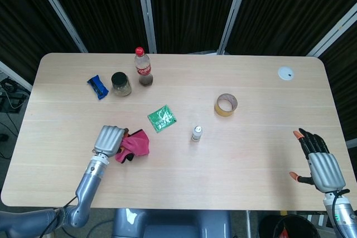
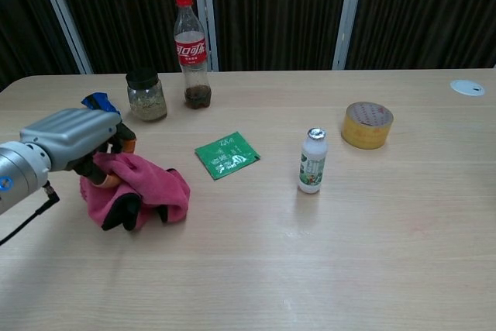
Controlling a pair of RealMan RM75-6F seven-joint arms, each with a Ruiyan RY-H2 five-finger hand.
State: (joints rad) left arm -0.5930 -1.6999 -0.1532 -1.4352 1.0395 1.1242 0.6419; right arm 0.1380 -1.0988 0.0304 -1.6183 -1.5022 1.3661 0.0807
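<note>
My left hand (image 1: 109,139) (image 2: 74,137) grips a crumpled pink cloth (image 1: 134,144) (image 2: 138,186) near the table's front left; the cloth trails to the right of the hand on the wood. A green packet (image 1: 162,118) (image 2: 225,154) lies just beyond it. My right hand (image 1: 319,161) hovers open, fingers spread, at the table's front right edge, holding nothing; only the head view shows it. A small white bottle (image 1: 196,133) (image 2: 312,161) stands upright mid-table.
At the back left stand a cola bottle (image 1: 143,67) (image 2: 191,50), a dark-lidded jar (image 1: 121,83) (image 2: 146,95) and a blue wrapper (image 1: 97,87) (image 2: 99,103). A tape roll (image 1: 226,105) (image 2: 367,124) lies right of centre. A white disc (image 1: 286,73) (image 2: 467,87) sits far right.
</note>
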